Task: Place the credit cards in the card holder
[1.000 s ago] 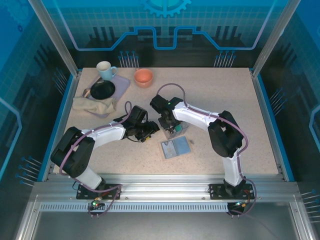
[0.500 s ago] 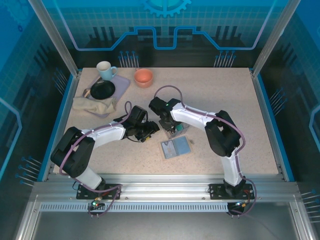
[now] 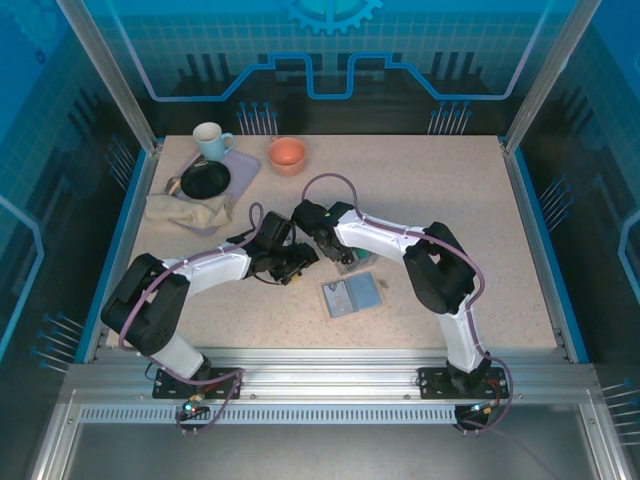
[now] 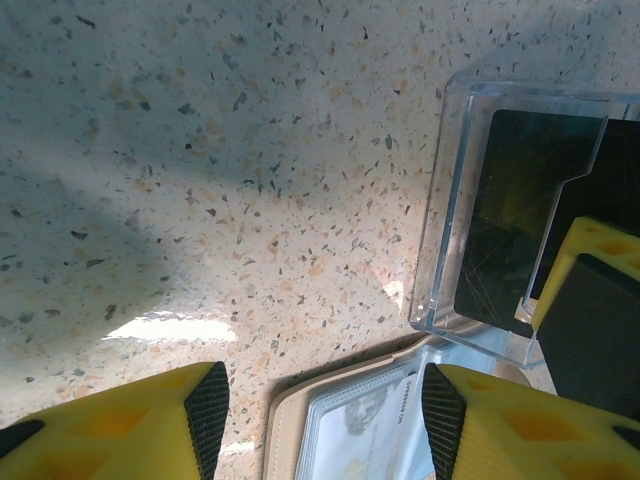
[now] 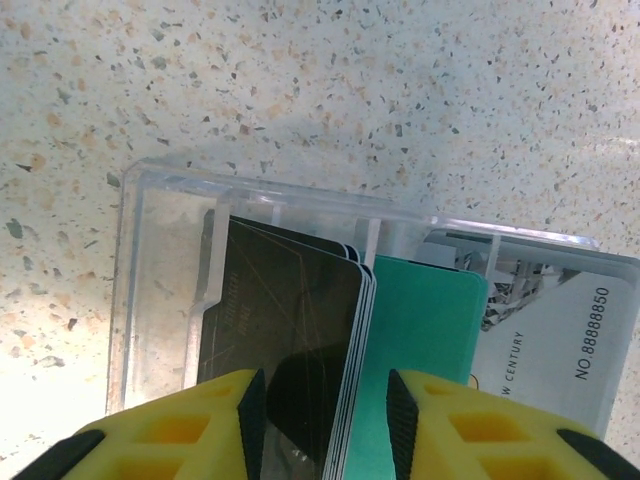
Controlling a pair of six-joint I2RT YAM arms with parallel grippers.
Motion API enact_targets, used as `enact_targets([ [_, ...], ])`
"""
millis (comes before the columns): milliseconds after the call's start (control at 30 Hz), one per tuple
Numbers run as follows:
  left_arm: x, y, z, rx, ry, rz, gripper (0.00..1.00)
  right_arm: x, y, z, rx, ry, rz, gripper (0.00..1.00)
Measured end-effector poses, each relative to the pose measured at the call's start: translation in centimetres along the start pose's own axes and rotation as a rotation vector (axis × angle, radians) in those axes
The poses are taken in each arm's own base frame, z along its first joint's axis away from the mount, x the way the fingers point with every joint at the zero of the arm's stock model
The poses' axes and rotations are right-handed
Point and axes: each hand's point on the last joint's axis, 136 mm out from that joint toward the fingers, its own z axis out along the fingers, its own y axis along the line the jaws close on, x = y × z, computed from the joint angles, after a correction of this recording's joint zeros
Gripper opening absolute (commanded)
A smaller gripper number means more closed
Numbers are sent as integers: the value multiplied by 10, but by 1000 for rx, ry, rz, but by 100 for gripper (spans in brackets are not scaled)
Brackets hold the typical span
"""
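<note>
Our R gripper [image 5: 325, 400] sits half-open astride the dark credit cards [image 5: 290, 300] in the clear box [image 5: 150, 260], prob to pinch one; L gripper [image 4: 320, 405] hovers part-open beside card holder [image 4: 350, 440].

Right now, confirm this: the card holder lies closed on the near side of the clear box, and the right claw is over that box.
No: the card holder lies open, not closed; the top external view shows its grey inside facing up. It does lie on the near side of the clear box, with the right claw over that box.
</note>
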Motion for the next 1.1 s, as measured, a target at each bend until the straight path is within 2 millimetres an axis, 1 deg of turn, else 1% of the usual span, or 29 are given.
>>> enact_targets([
  [167,0,0,0,0,0,0,57,-1,-2,0,14,-3,-6,33],
  [233,0,0,0,0,0,0,57,0,-3,0,16,-3,-9,29],
  [400,0,0,0,0,0,0,57,0,-4,0,21,-4,-10,23],
  [733,0,0,0,0,0,1,57,2,-8,-1,39,-5,-12,21],
  [933,0,0,0,0,0,0,57,1,-10,-4,38,-12,-8,18],
  [1000,0,0,0,0,0,0,57,1,-10,-5,38,-14,-8,16],
  [1100,0,0,0,0,0,0,57,0,-10,-5,37,-16,-9,15],
])
